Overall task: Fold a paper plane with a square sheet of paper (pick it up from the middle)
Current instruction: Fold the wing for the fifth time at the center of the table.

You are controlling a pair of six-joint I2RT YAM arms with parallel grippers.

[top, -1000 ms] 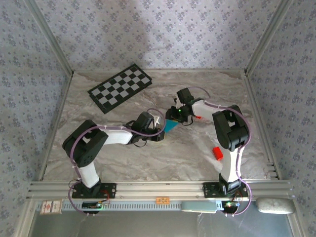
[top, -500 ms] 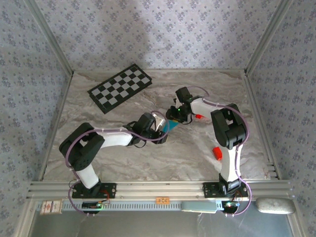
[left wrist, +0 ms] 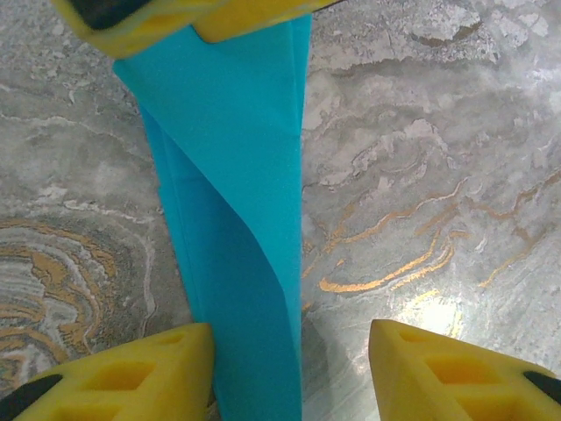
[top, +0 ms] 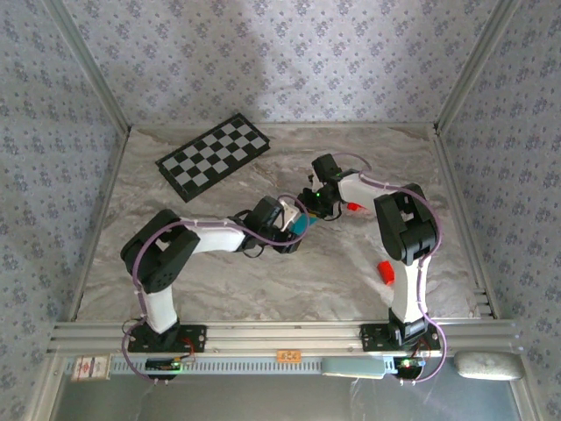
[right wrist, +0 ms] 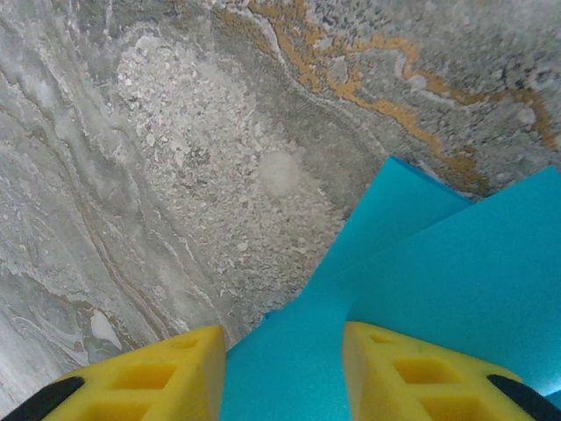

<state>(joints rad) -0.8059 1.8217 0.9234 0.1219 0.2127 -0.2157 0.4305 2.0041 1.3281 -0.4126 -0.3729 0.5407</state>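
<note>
The folded blue paper (left wrist: 237,219) lies flat at the middle of the table (left wrist: 438,132); the right gripper (right wrist: 283,338), fingers apart, probably pins one end against sliding; the left gripper (left wrist: 289,338) stands open astride it, to press the crease.

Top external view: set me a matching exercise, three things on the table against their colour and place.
Things:
1 paper
2 board
3 block

Descriptions:
a red, near right
b cyan, centre
c black-and-white checks, far left

Pairs: 1-b; 2-c; 3-a
</note>
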